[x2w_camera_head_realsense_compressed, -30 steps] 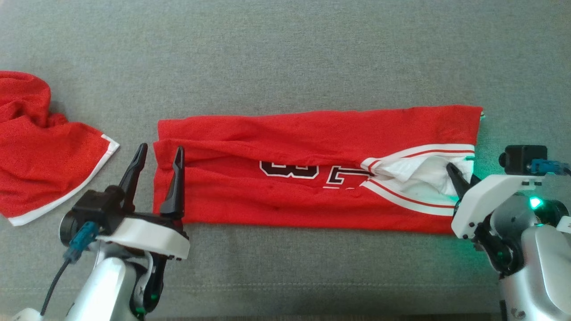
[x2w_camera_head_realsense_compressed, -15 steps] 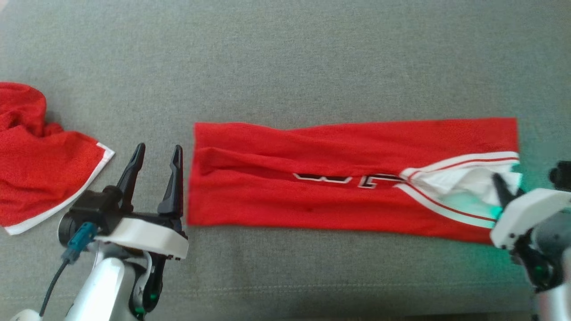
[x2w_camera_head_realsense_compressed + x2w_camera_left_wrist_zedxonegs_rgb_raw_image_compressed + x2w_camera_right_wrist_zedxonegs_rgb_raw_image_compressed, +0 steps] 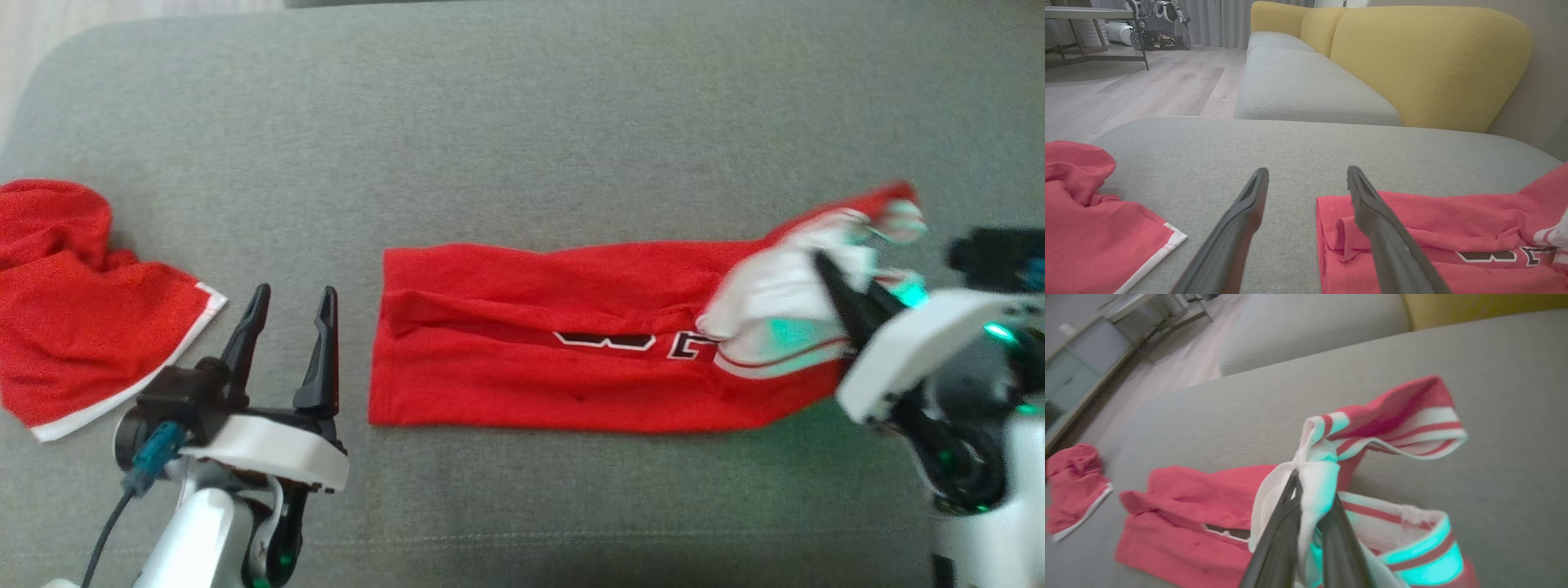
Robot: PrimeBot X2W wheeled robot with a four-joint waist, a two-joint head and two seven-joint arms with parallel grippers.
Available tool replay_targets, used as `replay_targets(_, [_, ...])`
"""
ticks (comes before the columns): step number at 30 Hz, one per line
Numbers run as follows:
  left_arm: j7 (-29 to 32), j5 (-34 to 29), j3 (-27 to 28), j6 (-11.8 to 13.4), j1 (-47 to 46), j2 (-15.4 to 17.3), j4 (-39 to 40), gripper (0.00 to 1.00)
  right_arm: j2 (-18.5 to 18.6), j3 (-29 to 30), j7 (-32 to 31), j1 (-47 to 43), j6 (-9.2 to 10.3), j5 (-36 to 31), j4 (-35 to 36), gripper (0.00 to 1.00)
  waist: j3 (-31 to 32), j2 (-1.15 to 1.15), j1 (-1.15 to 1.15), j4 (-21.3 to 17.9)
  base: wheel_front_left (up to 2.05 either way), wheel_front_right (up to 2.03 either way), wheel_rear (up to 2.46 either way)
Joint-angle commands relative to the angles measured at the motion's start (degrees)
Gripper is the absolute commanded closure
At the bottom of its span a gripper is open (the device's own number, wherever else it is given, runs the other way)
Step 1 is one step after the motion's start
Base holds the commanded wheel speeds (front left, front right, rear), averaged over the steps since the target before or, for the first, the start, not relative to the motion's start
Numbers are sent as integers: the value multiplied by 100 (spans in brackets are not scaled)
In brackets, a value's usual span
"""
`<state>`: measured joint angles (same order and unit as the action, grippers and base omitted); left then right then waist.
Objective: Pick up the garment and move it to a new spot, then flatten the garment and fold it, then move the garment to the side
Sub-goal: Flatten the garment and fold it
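Note:
A red jersey [image 3: 563, 359] with white-striped trim and dark numerals lies folded in a long strip across the grey cushion [image 3: 522, 147]. My right gripper [image 3: 820, 265] is shut on its white right end, which is lifted off the cushion and bunched; in the right wrist view the white cloth [image 3: 1314, 477] is pinched between the fingers with the striped trim hanging loose. My left gripper [image 3: 294, 298] stands open just left of the jersey's left edge [image 3: 1327, 220], holding nothing and apart from the cloth.
A second red garment [image 3: 73, 294] with white trim lies crumpled at the cushion's left end. A yellow sofa back [image 3: 1412, 61] and further grey cushions [image 3: 1298, 81] stand beyond. Wooden floor [image 3: 1126, 90] lies past the cushion's far left edge.
My right gripper has closed on the jersey's right end and raised it, dragging the jersey to the right. The head camera has shifted too. The left gripper has stayed open.

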<state>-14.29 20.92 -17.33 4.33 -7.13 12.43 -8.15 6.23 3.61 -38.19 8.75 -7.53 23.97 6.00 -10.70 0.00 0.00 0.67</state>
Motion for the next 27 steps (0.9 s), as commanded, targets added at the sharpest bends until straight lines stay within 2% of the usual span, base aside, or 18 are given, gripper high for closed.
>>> replay_targets(1, [-70,27,216,10,-137,56,140,0,-16,-264,-89,323,4,120,364,100,70,0,0,70,0,0,0])
replay_targets(4, [-70,37,173,9,-135,22,86,0,-218,-848,-235,517,4,590,516,100,167,0,0,210,0,0,0])
replay_targets(9, [-70,55,93,-20,-145,-33,-1,0,-326,-1662,86,670,4,1013,-39,100,233,0,0,457,0,0,0])
replay_targets(11, [-70,62,70,-31,-154,-48,-50,0,-331,-2038,384,719,4,1353,-374,100,243,0,0,561,0,0,0])
replay_targets(20, [-71,60,-10,-99,-274,-103,-209,0,-334,-3451,2179,1443,4,2096,-2272,100,151,0,0,915,0,0,0])
replay_targets(27, [-71,33,-40,-165,-405,-165,-293,0,-335,-4504,3124,2105,4,2877,-3475,100,25,0,0,1097,0,0,0])
